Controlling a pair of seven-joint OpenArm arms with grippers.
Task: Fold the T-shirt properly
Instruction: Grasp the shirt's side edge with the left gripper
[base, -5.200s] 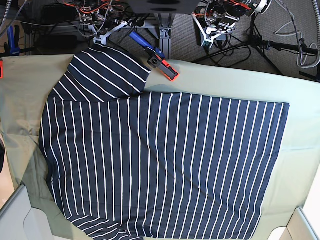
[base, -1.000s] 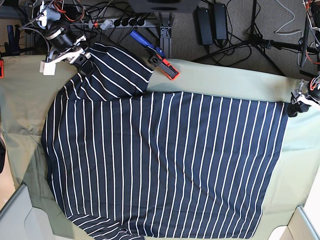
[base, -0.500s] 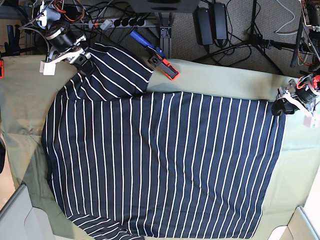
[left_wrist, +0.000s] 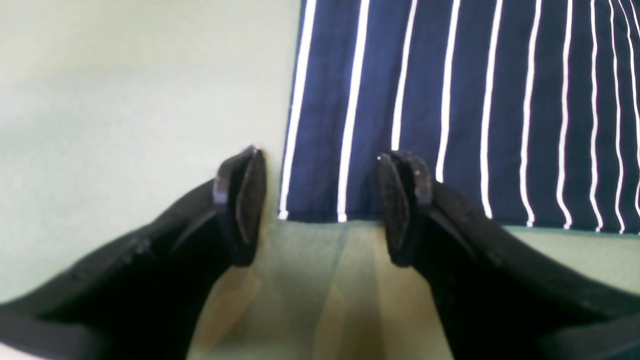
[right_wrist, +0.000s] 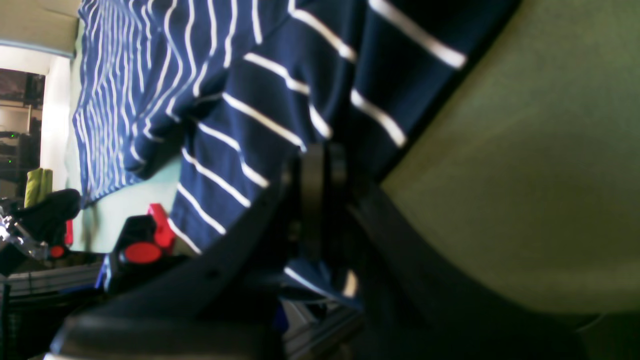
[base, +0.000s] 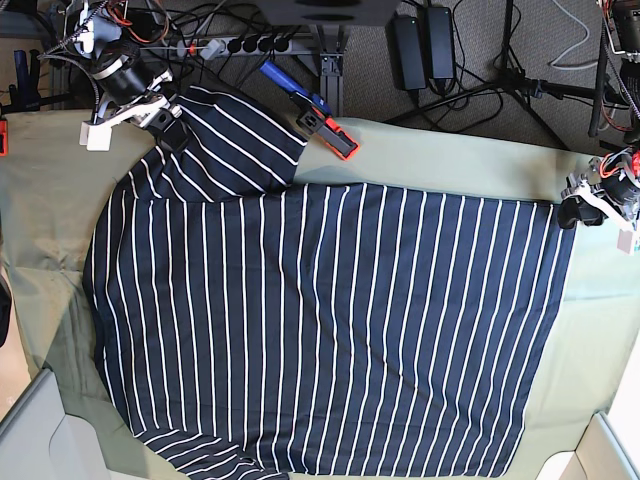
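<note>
The dark navy T-shirt (base: 320, 320) with thin white stripes lies spread flat on the pale green cloth (base: 450, 160). Its far sleeve is folded up at the back left. My right gripper (base: 165, 128) is shut on that sleeve's edge; in the right wrist view the striped fabric (right_wrist: 240, 115) is pinched between the closed fingers (right_wrist: 320, 200). My left gripper (base: 570, 212) is at the hem's far right corner. In the left wrist view it is open (left_wrist: 320, 205), its fingertips on either side of the shirt corner (left_wrist: 450, 100), low over the cloth.
A blue-handled clamp with orange jaws (base: 325, 125) grips the table's back edge next to the sleeve, and shows red in the right wrist view (right_wrist: 145, 240). Grey bin edges stand at the front left (base: 30, 430) and front right (base: 610, 450). Cables and stands lie behind the table.
Both arms came onto the table from behind it. The right gripper has closed on the sleeve. The left gripper slid in at the hem corner, then back slightly; the corner sits a little further in.
</note>
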